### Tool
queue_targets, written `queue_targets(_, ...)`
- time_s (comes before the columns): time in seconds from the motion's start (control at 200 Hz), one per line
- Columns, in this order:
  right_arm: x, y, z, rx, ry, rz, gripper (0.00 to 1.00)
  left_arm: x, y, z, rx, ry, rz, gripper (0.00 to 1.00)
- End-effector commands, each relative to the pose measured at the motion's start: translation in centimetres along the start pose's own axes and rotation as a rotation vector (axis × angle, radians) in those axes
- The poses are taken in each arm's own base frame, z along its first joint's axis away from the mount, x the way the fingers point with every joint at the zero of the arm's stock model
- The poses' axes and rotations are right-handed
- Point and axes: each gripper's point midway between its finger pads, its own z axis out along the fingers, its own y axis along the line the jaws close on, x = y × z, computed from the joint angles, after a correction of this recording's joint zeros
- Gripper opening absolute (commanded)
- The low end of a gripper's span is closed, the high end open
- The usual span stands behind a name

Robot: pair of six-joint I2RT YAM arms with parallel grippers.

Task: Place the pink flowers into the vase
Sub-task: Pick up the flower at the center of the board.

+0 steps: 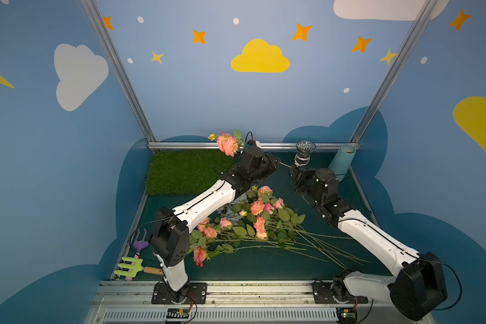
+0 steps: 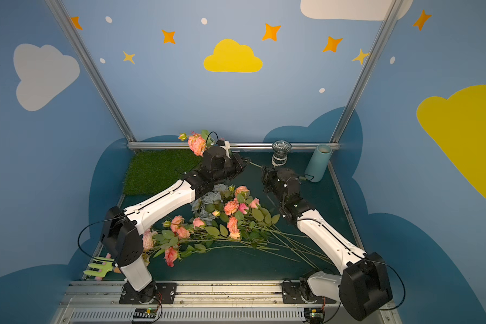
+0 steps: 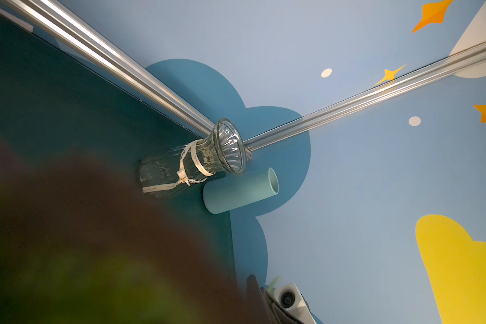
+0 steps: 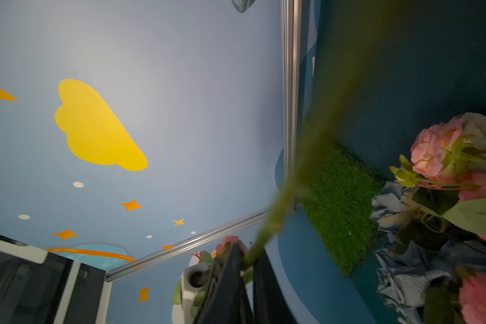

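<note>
One pink flower [image 1: 227, 144] is up off the floor, held by the left gripper [image 1: 276, 163] just above centre in both top views. Its long axis runs nearly level across the frame. The bloom points to the upper left, in front of the back rail [image 1: 278, 145]. The bare stem end points right and slightly down, toward the foot of the glass vase [image 1: 305, 153].

The right wrist view shows the left claw's jaws around the green stem. The stem's tip reaches the right gripper [image 1: 293, 171], which sits just right of it and below the vase. I cannot tell whether those jaws are parted or pinching the stem: they are dark and foreshortened from above, and out of their own camera's sight.

The vase stands upright at the back, mouth up, with a pale blue cylinder [image 1: 343, 161] just to its right.

All other pink flowers [image 1: 257, 221] lie in a heap at centre frame. Their blooms lie to the left and upper left and their stems fan toward the lower right, over some grey-blue flowers [image 1: 236, 209].
</note>
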Motion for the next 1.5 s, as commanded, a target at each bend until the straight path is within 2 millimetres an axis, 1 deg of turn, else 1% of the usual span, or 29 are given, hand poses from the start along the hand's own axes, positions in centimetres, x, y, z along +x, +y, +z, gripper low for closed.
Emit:
queue_targets(0.0,3.8,0.4,-1.5,0.112,0.212,-0.262,0.46,-1.7,-2.5,-0.3,0.013,0.004,0.179,0.02)
queue_targets(0.045,4.7,0.5,-1.7,0.153,0.28,-0.346,0.55,-1.8,-2.9,-0.2,-0.006,0.03,0.245,0.02)
queue_targets(0.085,5.9,0.9,-1.9,0.169,0.358,-0.428,0.59,-1.8,-2.7,0.0,-0.043,0.055,0.294,0.02)
queue_targets(0.155,7.7,0.8,-2.0,0.182,0.497,-0.532,0.64,-1.8,-2.2,0.2,-0.084,0.086,0.366,0.02)
queue_targets(0.19,8.6,0.4,-2.1,0.182,0.568,-0.568,0.65,-2.1,-1.9,0.1,-0.102,0.092,0.39,0.02)
queue_targets(0.255,9.8,-0.9,-2.4,0.206,0.688,-0.61,0.66,-2.8,-1.6,-0.3,-0.121,0.085,0.428,0.02)
queue_targets(0.31,10.2,-1.8,-2.8,0.226,0.747,-0.653,0.65,-3.5,-1.5,-0.7,-0.139,0.075,0.465,0.02)
queue_targets(0.355,10.6,-1.7,-3.3,0.208,0.776,-0.711,0.64,-4.1,-1.3,-1.1,-0.174,0.073,0.501,0.02)
queue_targets(0.405,10.4,-1.5,-4.0,0.2,0.775,-0.777,0.63,-4.6,-1.0,-1.4,-0.205,0.083,0.544,0.02)
queue_targets(0.466,9.6,-0.8,-4.7,0.189,0.731,-0.884,0.62,-4.9,-0.5,-1.6,-0.228,0.114,0.58,0.02)
queue_targets(0.506,8.9,-0.4,-5.1,0.169,0.69,-0.986,0.62,-4.9,-0.4,-1.7,-0.225,0.141,0.6,0.02)
queue_targets(0.596,6.3,0.8,-5.8,0.178,0.528,-1.152,0.61,-4.3,-0.4,-1.7,-0.203,0.237,0.622,0.02)
queue_targets(0.641,5.4,1.6,-6.1,0.169,0.471,-1.222,0.59,-4.0,-0.2,-1.8,-0.208,0.28,0.636,0.02)
queue_targets(0.706,5.0,2.9,-6.4,0.129,0.422,-1.304,0.56,-3.2,-0.2,-2.0,-0.195,0.335,0.652,0.02)
queue_targets(0.761,5.2,3.8,-6.5,0.076,0.399,-1.364,0.48,-2.6,-0.5,-2.1,-0.169,0.367,0.658,0.02)
queue_targets(0.791,5.1,4.3,-6.4,0.056,0.379,-1.386,0.46,-2.2,-0.7,-2.2,-0.15,0.383,0.662,0.02)
queue_targets(0.831,5.1,4.8,-6.4,0.032,0.364,-1.409,0.42,-2.0,-0.8,-2.4,-0.144,0.395,0.665,0.02)
queue_targets(0.886,5.2,5.4,-6.3,0.001,0.345,-1.437,0.39,-1.2,-1.4,-2.8,-0.097,0.435,0.661,0.02)
queue_targets(0.991,5.5,6.1,-5.9,-0.076,0.313,-1.466,0.39,-0.3,-2.2,-3.4,-0.045,0.478,0.653,0.02)
queue_targets(1.101,6.1,6.0,-5.1,-0.1,0.348,-1.473,0.39,0.7,-3.7,-4.0,0.037,0.518,0.631,0.02)
queue_targets(1.171,6.1,5.9,-4.4,-0.095,0.355,-1.474,0.4,0.8,-4.2,-4.4,0.059,0.523,0.624,0.02)
queue_targets(1.311,6.1,6.0,-3.6,-0.107,0.349,-1.476,0.4,1.4,-4.8,-4.8,0.088,0.545,0.623,0.02)
queue_targets(1.497,6.7,6.0,-2.6,-0.123,0.379,-1.464,0.4,1.9,-4.8,-5.0,0.089,0.563,0.632,0.02)
